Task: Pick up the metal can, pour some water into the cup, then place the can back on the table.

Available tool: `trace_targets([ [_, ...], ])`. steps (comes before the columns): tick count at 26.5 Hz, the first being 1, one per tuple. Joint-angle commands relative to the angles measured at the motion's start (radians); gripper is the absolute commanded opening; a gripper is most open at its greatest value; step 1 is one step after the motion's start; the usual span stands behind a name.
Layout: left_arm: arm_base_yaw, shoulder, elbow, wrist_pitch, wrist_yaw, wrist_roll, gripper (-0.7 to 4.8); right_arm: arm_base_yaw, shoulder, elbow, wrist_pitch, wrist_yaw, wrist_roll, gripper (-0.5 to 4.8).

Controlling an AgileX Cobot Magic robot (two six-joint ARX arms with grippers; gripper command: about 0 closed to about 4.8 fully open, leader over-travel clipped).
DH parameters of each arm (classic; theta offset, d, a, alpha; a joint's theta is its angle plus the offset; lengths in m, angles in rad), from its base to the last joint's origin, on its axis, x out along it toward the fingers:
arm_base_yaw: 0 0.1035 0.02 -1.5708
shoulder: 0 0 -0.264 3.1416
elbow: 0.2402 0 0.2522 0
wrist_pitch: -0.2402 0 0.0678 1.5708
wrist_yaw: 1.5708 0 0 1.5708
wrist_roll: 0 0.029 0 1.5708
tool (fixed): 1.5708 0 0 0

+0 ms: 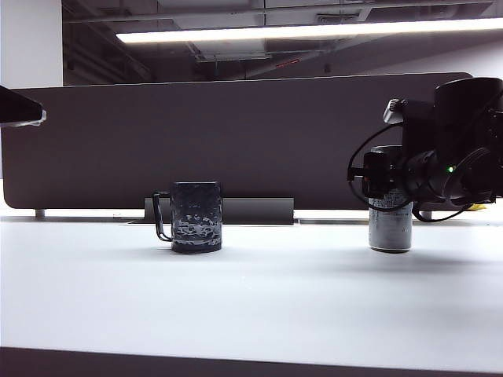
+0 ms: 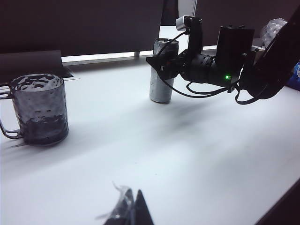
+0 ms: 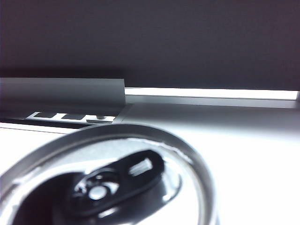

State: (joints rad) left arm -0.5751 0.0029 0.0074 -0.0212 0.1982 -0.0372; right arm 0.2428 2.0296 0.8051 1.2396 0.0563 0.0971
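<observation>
At the right tool (image 2: 159,65), the metal can (image 1: 391,224) stands on the surface (image 1: 251,298), grip unclear; lifting comes next. Left tool (image 2: 126,211) idles apart, fully shut.

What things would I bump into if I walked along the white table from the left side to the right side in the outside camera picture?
Dark dimpled glossy mug with its thin loop handle on the left → tall slim silver-grey drink can → black right gripper around the can's upper part, its arm reaching in from the right.
</observation>
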Motion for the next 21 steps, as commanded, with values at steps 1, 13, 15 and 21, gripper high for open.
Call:
trace_targets([
  [1, -0.001, 0.001, 0.001, 0.007, 0.001, 0.003, -0.05, 0.0, -0.003, 0.003, 0.015, 0.001, 0.003, 2.5],
  [13, -0.001, 0.001, 0.001, 0.007, 0.001, 0.003, -0.05, 0.005, -0.005, 0.017, 0.054, -0.087, -0.049, 2.51],
  [15, -0.001, 0.001, 0.001, 0.007, 0.001, 0.003, -0.05, 0.008, -0.005, 0.029, 0.049, -0.112, -0.05, 2.51],
  [21, -0.001, 0.001, 0.001, 0.007, 0.001, 0.003, -0.05, 0.028, -0.005, 0.081, 0.01, -0.142, -0.076, 2.51],
])
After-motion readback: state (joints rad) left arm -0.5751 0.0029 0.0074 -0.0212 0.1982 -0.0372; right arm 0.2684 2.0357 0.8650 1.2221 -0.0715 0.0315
